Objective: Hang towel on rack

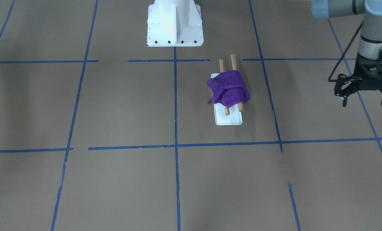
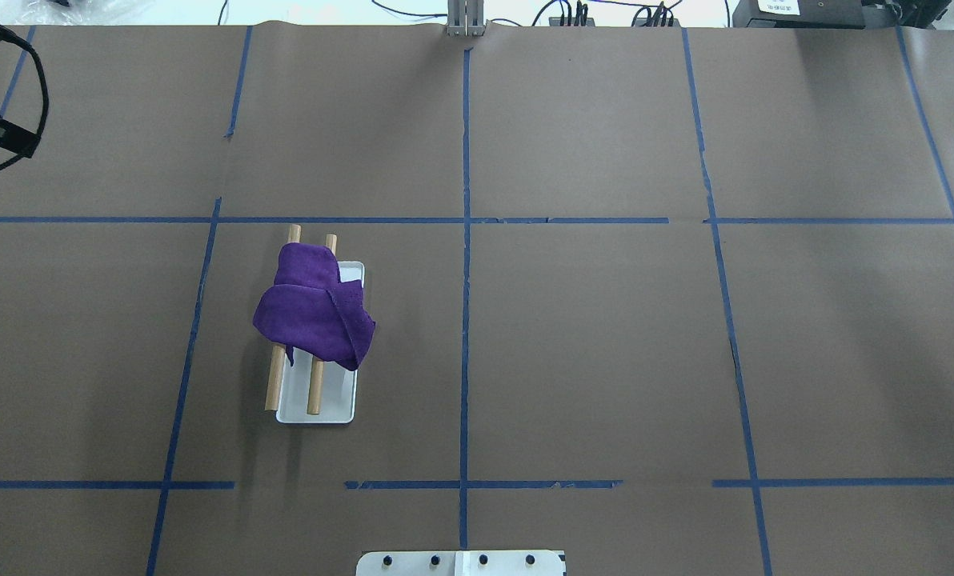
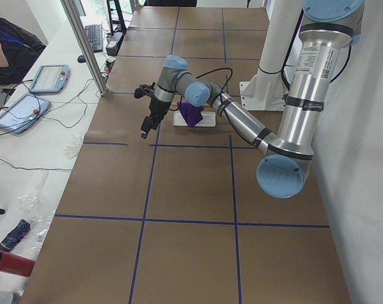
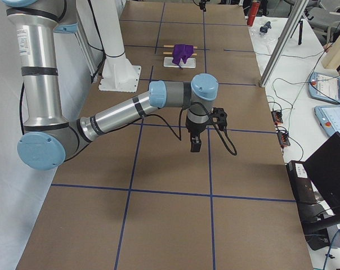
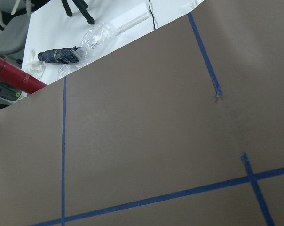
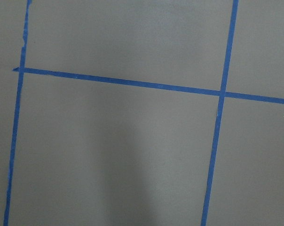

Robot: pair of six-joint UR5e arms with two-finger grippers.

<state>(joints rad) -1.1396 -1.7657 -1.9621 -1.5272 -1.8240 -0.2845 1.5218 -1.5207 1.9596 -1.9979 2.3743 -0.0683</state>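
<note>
The towel (image 1: 229, 90), a purple cloth, lies bunched over the rack (image 1: 228, 119), draped across both wooden dowels (image 1: 233, 61) at about their middle. The bare ends of the dowels stick out past the cloth on both sides. In the overhead view one fold of the towel hangs off the side of the rack that faces the centre line, over the white base (image 2: 334, 405), and a small corner dangles between the dowels. The cloth is crumpled and not spread flat.

The rack stands on the brown tabletop (image 2: 605, 360) in the robot's left half, near the middle blue tape line (image 2: 465, 320) and parallel to it. The white robot pedestal (image 1: 175, 25) is near one end of the rack but apart from it.

The left tool (image 1: 364, 103) hovers above the tabletop, well apart from the rack and farther out to the robot's left. Its two fingers (image 1: 344, 102) point down and are spread wide, with nothing between them.

The right tool (image 4: 195, 145) shows only in the side view from the robot's right. It points down over the tabletop, well apart from the rack at the far end. From that view I cannot tell whether it is wide or narrow. Its wrist camera shows only bare tabletop and tape lines.
</note>
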